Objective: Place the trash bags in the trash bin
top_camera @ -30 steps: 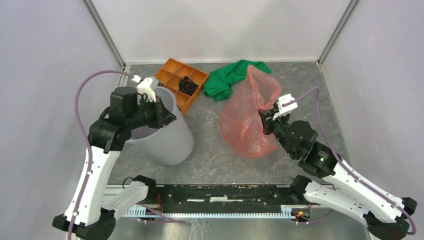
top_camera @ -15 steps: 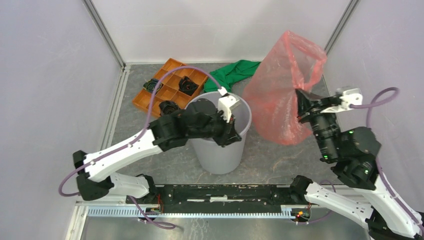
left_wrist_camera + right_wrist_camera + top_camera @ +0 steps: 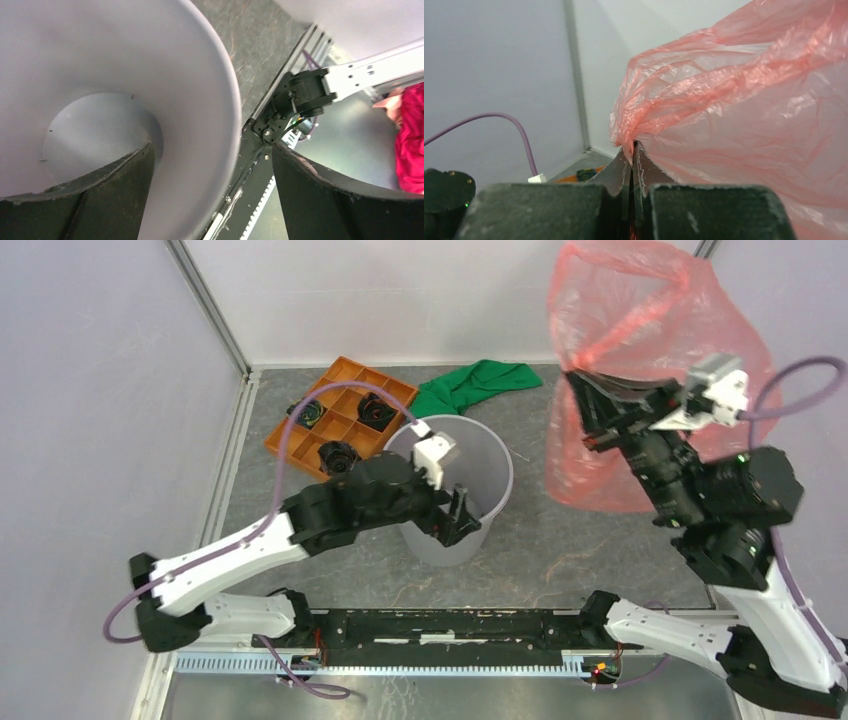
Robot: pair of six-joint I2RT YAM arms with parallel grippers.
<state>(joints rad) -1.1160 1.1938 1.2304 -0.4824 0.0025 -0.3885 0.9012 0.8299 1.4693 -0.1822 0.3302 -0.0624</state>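
Note:
The trash bin (image 3: 478, 455) is a greyish-white bucket standing upright in the middle of the floor. My left gripper (image 3: 452, 520) is open at its near rim. In the left wrist view one finger (image 3: 100, 200) is inside the trash bin (image 3: 190, 100) and the other is outside, the wall loose between them. My right gripper (image 3: 583, 380) is raised high at the right, shut on a gathered fold of the trash bag (image 3: 640, 300). That bag is a large loose red-pink sack hanging clear of the floor. The right wrist view shows the right gripper (image 3: 631, 150) pinching the trash bag (image 3: 749, 100).
An orange compartment tray (image 3: 345, 370) with dark objects sits behind and left of the bin. A green cloth (image 3: 470, 385) lies at the back. Grey walls with metal corner posts close in the sides. The black base rail (image 3: 430, 625) runs along the near edge.
The left gripper has opened and let go of the bin's rim; the bin stands upright near the centre. The right arm has lifted the bag higher and to the right.

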